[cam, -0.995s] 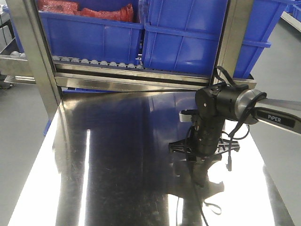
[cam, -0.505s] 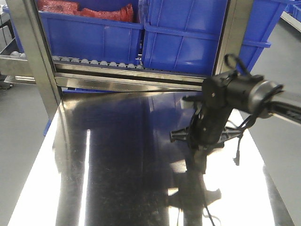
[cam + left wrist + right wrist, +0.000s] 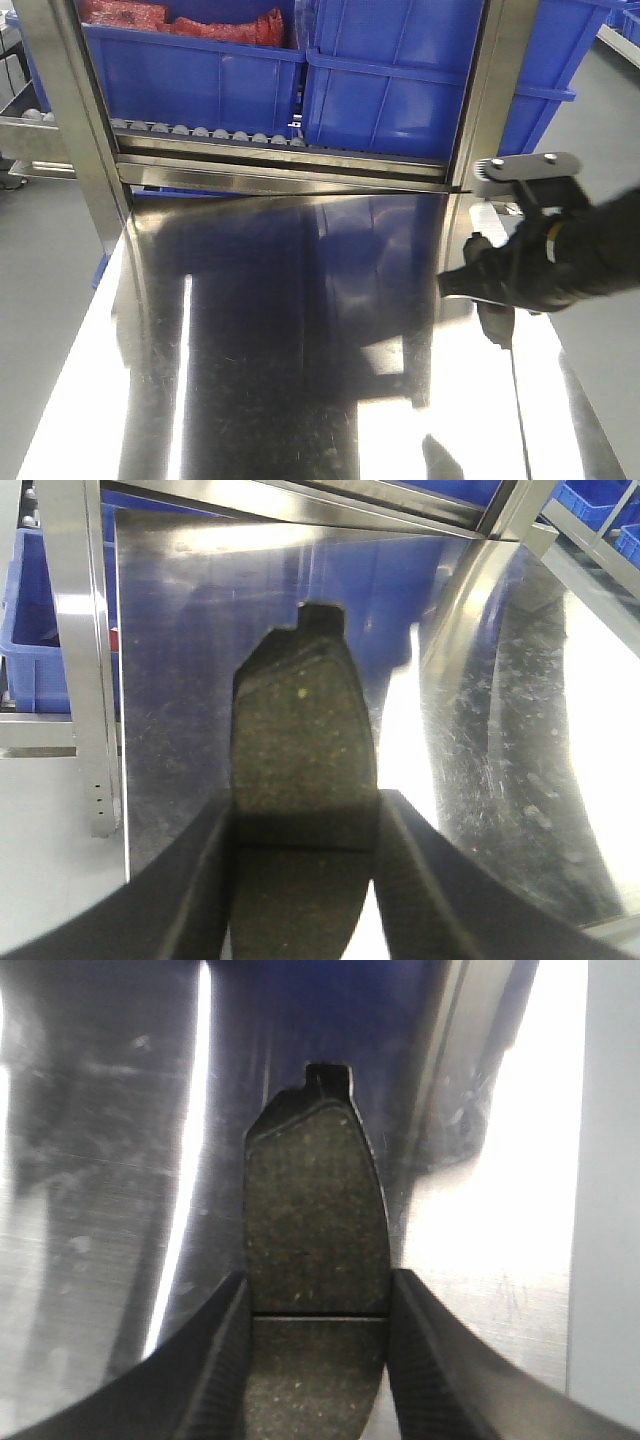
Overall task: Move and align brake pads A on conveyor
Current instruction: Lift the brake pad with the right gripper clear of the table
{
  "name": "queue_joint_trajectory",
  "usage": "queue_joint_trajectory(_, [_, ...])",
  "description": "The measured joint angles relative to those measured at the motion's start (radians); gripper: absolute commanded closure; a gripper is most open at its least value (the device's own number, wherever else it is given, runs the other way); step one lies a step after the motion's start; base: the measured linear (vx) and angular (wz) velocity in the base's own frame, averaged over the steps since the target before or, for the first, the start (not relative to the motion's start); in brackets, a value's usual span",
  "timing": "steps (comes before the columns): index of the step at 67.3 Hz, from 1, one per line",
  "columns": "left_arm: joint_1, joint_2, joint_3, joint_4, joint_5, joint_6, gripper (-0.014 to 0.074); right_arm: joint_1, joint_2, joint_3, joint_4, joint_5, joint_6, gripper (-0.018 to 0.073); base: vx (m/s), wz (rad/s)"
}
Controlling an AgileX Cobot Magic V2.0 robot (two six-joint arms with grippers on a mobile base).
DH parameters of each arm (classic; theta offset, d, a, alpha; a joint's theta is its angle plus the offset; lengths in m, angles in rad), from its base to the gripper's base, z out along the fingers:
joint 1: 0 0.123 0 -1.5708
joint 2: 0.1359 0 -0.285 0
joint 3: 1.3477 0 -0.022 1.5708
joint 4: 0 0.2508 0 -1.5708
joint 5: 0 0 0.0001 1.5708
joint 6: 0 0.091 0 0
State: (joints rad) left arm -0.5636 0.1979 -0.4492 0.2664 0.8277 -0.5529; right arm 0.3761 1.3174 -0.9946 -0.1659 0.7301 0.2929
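In the left wrist view a dark-grey brake pad (image 3: 305, 740) with a groove across its middle stands lengthwise between my left gripper's fingers (image 3: 200, 880). My left gripper (image 3: 305, 825) is shut on it above the shiny steel table (image 3: 500, 740). The right wrist view shows the same kind of brake pad (image 3: 315, 1220), gripped at its groove by my right gripper (image 3: 318, 1310), also over steel. In the front view my right arm (image 3: 540, 265) is a dark blur at the table's right edge. The conveyor is out of view.
Two blue bins (image 3: 200, 70) (image 3: 420, 80) sit on a roller rack at the back of the steel table (image 3: 250, 350). Steel posts (image 3: 70, 110) (image 3: 500, 90) stand at the table's far corners. Grey floor lies off the left and right edges.
My right arm has swung from the table's middle right out to its right edge and turned, now motion-blurred. Nothing else in the front view has moved.
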Motion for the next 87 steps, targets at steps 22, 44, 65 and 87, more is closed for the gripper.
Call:
queue_joint_trajectory(22, [0.000, 0.000, 0.000, 0.000, 0.000, 0.000, 0.0603, 0.000, -0.369, 0.229, -0.027, -0.116, -0.004, 0.0566, 0.00, 0.00])
queue_joint_trajectory(44, [0.000, 0.000, 0.000, 0.000, 0.000, 0.000, 0.0603, 0.000, -0.729, 0.474, -0.041, -0.197, -0.007, 0.0566, 0.00, 0.00])
queue_joint_trajectory(65, [0.000, 0.000, 0.000, 0.000, 0.000, 0.000, 0.0603, 0.000, -0.942, 0.591, -0.042, -0.290, -0.008, 0.0566, 0.00, 0.00])
queue_joint_trajectory(87, [0.000, 0.000, 0.000, 0.000, 0.000, 0.000, 0.0603, 0.000, -0.967, 0.591, -0.044, -0.299, -0.009, 0.0566, 0.00, 0.00])
